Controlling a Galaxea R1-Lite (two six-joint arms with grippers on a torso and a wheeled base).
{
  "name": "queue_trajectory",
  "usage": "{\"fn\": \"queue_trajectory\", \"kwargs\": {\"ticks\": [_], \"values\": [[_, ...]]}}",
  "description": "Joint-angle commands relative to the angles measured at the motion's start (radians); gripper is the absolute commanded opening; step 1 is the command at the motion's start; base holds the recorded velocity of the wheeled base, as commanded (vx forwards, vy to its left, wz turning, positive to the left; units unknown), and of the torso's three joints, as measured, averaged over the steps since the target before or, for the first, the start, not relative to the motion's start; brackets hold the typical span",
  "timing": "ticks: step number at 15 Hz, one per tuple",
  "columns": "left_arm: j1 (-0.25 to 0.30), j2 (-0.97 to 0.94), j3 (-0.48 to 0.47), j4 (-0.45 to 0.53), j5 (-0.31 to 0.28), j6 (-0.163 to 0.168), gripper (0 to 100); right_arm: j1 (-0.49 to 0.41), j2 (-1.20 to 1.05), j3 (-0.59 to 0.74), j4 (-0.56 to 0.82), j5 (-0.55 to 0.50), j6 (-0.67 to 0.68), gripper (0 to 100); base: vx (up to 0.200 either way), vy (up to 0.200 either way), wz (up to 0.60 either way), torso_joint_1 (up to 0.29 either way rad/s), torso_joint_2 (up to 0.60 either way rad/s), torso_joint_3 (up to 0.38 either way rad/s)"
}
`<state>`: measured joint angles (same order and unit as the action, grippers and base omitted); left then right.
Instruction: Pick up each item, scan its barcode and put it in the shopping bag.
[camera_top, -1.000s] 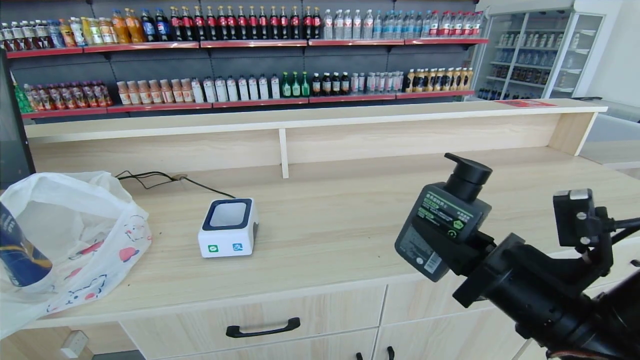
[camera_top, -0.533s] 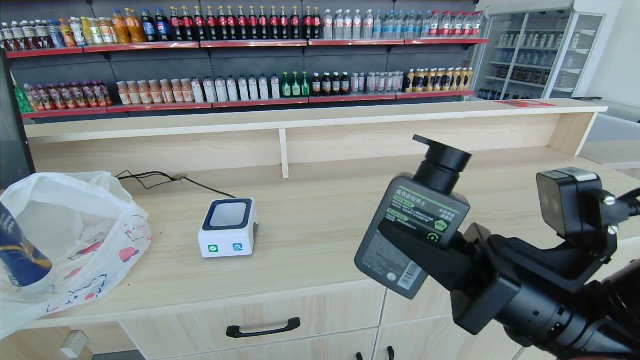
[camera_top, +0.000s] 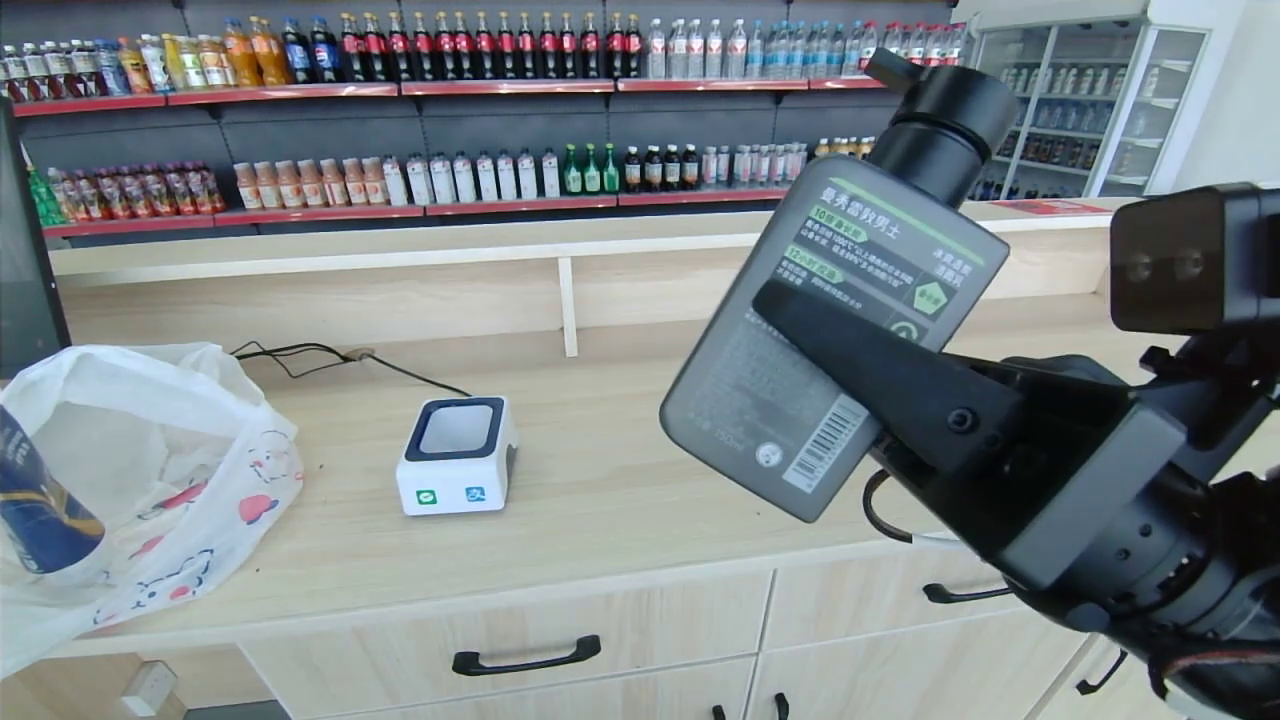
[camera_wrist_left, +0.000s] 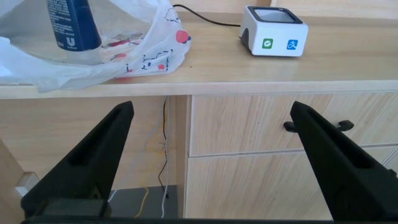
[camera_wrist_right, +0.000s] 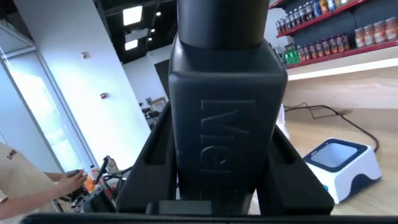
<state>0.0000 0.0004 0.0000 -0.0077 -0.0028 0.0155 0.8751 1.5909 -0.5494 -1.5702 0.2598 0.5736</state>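
My right gripper (camera_top: 845, 345) is shut on a dark grey bottle (camera_top: 800, 340) with a black pump cap, held high above the counter's right half, tilted, its barcode label facing the head camera. In the right wrist view the bottle (camera_wrist_right: 224, 118) sits between the black fingers (camera_wrist_right: 149, 162). The white barcode scanner (camera_top: 457, 455) stands on the counter, left of the bottle, also seen as scanner (camera_wrist_left: 273, 38) and scanner (camera_wrist_right: 345, 162). A white shopping bag (camera_top: 140, 470) lies at the counter's left end with a blue can (camera_top: 35, 500) inside. My left gripper (camera_wrist_left: 211, 162) is open below the counter front, facing the drawers.
A black cable (camera_top: 330, 358) runs from the scanner toward the back ledge (camera_top: 560, 250). Drawers with black handles (camera_top: 525, 658) sit under the light wood counter (camera_top: 620, 470). Shelves of drink bottles (camera_top: 500, 100) fill the far wall.
My right arm has lifted the grey bottle upward and to the left, closer to the head camera. Scanner and bag have stayed put.
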Motion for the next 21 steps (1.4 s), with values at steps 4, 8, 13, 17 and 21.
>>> {"fn": "queue_trajectory", "kwargs": {"ticks": [4,8,13,17,21], "values": [[-0.002,0.0,0.0,0.0,0.0,-0.002,100,0.012,-0.015,-0.063,-0.001,0.039,-0.011,0,0.0,0.0,0.0,0.0,0.0,0.0],[0.0,0.0,0.0,0.0,0.0,-0.002,100,0.012,-0.006,-0.077,-0.001,0.067,-0.011,0,0.0,0.0,0.0,0.0,0.0,0.0],[0.0,0.0,0.0,0.0,0.0,-0.002,100,0.012,-0.009,-0.067,-0.001,0.07,-0.012,0,0.0,0.0,0.0,0.0,0.0,0.0],[0.0,0.0,0.0,0.0,0.0,-0.002,100,0.01,-0.006,-0.057,-0.001,0.095,-0.02,0,0.0,0.0,0.0,0.0,0.0,0.0],[0.0,0.0,0.0,0.0,0.0,-0.003,100,-0.019,-0.002,-0.03,0.05,0.088,-0.153,0,0.0,0.0,0.0,0.0,0.0,0.0]]}}
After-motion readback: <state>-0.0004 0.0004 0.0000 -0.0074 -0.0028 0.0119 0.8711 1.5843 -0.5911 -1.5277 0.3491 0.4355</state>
